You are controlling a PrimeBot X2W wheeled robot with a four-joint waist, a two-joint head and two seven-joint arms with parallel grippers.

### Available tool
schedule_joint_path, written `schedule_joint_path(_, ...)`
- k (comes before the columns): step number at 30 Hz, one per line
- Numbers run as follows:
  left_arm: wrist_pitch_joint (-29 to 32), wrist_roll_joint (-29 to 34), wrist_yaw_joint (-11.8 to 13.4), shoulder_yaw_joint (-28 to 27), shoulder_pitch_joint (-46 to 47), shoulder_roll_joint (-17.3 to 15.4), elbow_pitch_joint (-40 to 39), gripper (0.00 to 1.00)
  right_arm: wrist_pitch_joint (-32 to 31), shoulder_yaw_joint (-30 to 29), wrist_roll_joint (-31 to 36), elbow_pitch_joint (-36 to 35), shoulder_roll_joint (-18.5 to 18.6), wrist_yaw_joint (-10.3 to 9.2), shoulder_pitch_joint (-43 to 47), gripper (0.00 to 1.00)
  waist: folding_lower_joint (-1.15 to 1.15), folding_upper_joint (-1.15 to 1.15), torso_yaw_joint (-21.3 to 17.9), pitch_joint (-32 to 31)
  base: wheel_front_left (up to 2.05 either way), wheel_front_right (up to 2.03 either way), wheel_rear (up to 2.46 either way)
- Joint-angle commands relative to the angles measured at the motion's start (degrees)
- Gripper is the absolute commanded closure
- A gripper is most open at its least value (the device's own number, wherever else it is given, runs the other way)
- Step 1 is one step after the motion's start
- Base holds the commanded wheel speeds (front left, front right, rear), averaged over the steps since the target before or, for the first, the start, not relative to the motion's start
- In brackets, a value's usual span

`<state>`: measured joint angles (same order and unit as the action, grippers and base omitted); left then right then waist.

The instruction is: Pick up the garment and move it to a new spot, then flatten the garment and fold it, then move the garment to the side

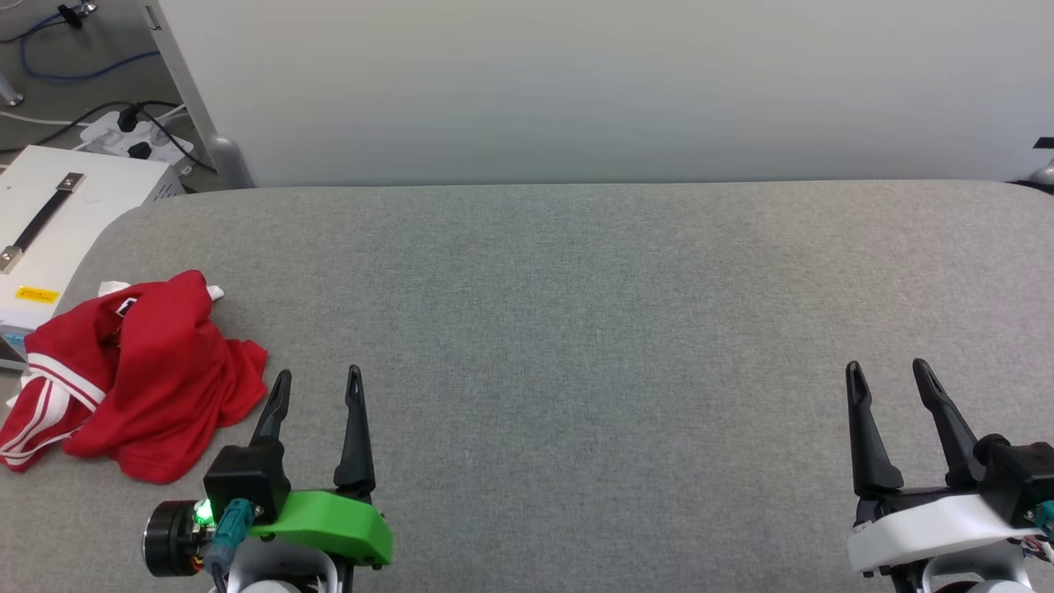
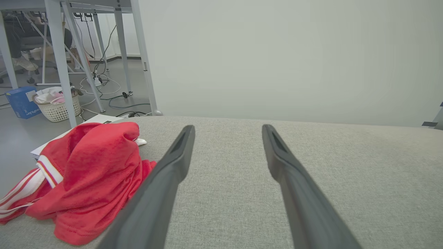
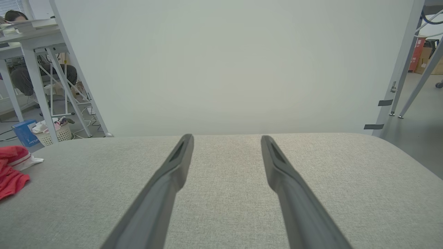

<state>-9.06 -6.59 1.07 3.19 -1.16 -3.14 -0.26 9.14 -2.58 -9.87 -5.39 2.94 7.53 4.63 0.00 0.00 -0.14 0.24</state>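
Left claw [image 1: 319, 376] and right claw [image 1: 888, 367] are sitting closest to the lens, at 7 and 5 o'clock in the head view. Both are gaping wide, gripping nothing, hovering over bare grey table [image 1: 576, 329].

The garment [image 1: 140, 379] is lying in a crumpled red heap at 9 o'clock off my left claw. It's just beside the outer finger and looking apart from it, with the striped white trim reaching the table's left edge.

Progress, my read: nothing is looking done. Pickup isn't started, so move, flatten, fold and side placement are all pending. I'm judging the left claw is the one for the grab, since the right claw is sitting well apart from the cloth.

Containers:
- A white lattice basket [image 2: 57, 107] is standing on the floor at 10 o'clock in the left wrist view. It's holding pale and pink cloth; I can't tell what exactly.
- A blue box [image 2: 21, 102] is sitting just beside it, contents hidden.
- A white case [image 1: 58, 222] with a strap handle is sitting shut off the table's corner, at 10 o'clock in the head view.
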Motion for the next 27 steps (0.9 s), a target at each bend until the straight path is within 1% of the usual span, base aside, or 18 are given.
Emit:
schedule_joint_path(1, -0.64, -0.65, -0.09, 0.09, -0.61, 0.17, 0.11, 0.00, 0.64, -0.21, -0.71, -0.60, -0.04, -0.02, 0.86, 0.00, 0.00, 0.00, 0.03, 0.08, 0.00, 0.00, 0.00)
schedule_joint_path(4, -0.99, -0.81, -0.11, 0.18, -0.62, 0.17, 0.14, 0.00, 0.98, -0.30, -1.01, -0.70, -0.04, -0.02, 0.99, 0.00, 0.00, 0.00, 0.05, 0.18, 0.00, 0.00, 0.00)
schedule_joint_path(8, -1.46, 0.39, 0.70, 0.15, -0.62, 0.18, 0.14, 0.00, 1.44, -0.40, -1.11, -0.74, -0.04, -0.03, 1.28, 0.00, 0.00, 0.00, 0.08, 0.25, 0.00, 0.00, 0.00)
schedule_joint_path(13, -2.06, 0.49, 1.19, 0.42, -0.69, 0.19, 0.16, 0.00, 2.04, -0.27, -0.75, -0.85, -0.05, -0.03, 1.58, 0.00, 0.00, 0.00, 0.10, 0.27, 0.00, 0.00, 0.00)
schedule_joint_path(27, -3.72, 1.37, 1.12, 0.95, -1.11, 0.22, 0.73, 0.00, 3.67, 0.10, 0.37, -0.90, -0.05, -0.03, 2.67, 0.00, 0.00, 0.00, 0.32, 0.08, 0.00, 0.00, 0.00)
